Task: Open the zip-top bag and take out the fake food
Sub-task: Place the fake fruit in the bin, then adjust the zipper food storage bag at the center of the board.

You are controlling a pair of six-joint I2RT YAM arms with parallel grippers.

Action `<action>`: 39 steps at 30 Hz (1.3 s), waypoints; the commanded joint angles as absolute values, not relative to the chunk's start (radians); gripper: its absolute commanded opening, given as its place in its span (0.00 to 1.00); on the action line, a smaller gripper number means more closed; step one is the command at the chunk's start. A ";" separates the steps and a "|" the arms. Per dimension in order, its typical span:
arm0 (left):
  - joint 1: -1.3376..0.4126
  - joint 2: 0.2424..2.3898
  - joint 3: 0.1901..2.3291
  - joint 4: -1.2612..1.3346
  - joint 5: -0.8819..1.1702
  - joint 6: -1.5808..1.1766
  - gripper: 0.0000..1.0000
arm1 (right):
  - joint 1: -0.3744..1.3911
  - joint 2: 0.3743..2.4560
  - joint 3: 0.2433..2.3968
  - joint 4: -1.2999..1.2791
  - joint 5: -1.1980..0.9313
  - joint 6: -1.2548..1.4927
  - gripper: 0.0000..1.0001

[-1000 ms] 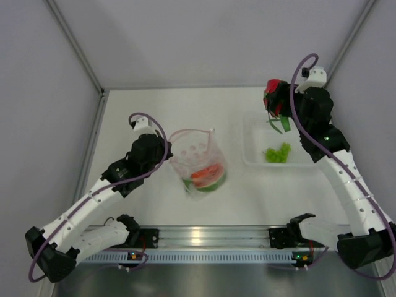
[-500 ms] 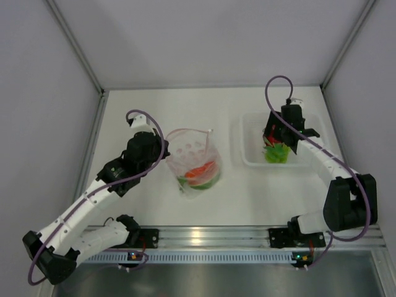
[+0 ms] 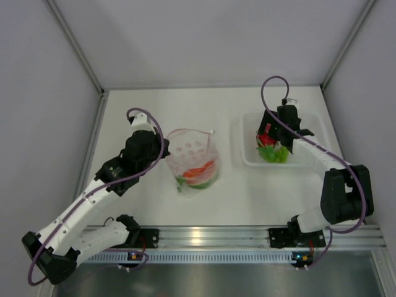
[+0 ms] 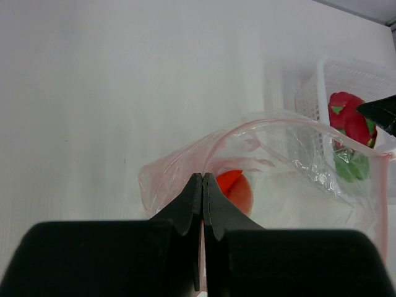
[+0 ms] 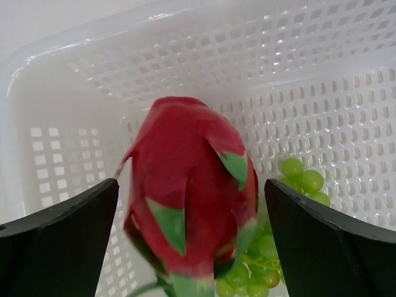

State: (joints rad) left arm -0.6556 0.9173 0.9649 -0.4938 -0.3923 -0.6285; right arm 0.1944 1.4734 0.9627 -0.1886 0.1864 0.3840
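Arms are reaching out over the white surface (image 3: 154, 105) from a silver metal rail (image 3: 204, 236) running along its near edge. Closest in, the left hand (image 4: 202, 180) is clenching its black tips tight on the pinkish rim of a clear, crinkly zip-top bag (image 3: 193, 154), pinching the film between them. The bag is sitting on the surface just left of centre, between the two arms, with its mouth gaping in a wide round loop. Down at its bottom a red-orange toy melon slice (image 3: 199, 174) with a green rind is lying inside, showing through the plastic.

Farther back and to the right, a white perforated plastic basket (image 3: 247, 154) is resting on the surface. The right hand (image 5: 190, 184) is hanging in it, released. Its two black fingers (image 5: 68, 229) are standing wide apart on either side of a magenta toy dragon fruit with green tips (image 5: 179, 161), and a thin gap is showing on each side. The fruit is sitting within the basket's walls with its lower end blurred, and I cannot tell whether it is touching the floor there. Just beside and below it, a bunch of small green toy grapes (image 5: 303, 179) is lying on the basket's floor.
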 commanded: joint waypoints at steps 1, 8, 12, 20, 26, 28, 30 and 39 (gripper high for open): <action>-0.650 0.930 1.028 -0.491 -0.377 -0.594 0.00 | 0.207 1.390 0.994 -0.109 0.166 0.364 0.99; -0.650 0.962 1.074 -0.500 -0.356 -0.554 0.00 | 0.213 1.287 1.049 -0.244 0.149 0.301 0.99; -0.650 0.988 1.136 -0.511 -0.330 -0.517 0.00 | 0.259 1.195 1.107 -0.343 0.166 0.221 0.99; -0.649 1.057 1.233 -0.508 -0.087 -0.437 0.00 | 0.362 0.999 1.049 -0.243 -0.256 0.265 1.00; -0.646 1.134 1.288 -0.511 0.093 -0.359 0.00 | 0.353 0.918 1.023 -0.170 -0.550 0.288 0.87; -0.640 1.164 1.301 -0.512 0.132 -0.360 0.00 | 0.393 0.881 1.022 -0.172 -0.548 0.235 0.81; -0.637 1.184 1.319 -0.514 0.190 -0.364 0.00 | 0.455 0.844 1.038 -0.207 -0.520 0.142 0.73; -0.632 1.256 1.403 -0.532 0.288 -0.390 0.00 | 0.860 0.969 1.170 -0.414 -0.167 -0.095 0.45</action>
State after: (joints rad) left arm -0.6373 1.2613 1.3403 -0.5381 0.2256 -0.3904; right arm 0.7471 0.9222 1.1255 -0.3622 -0.3210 0.0166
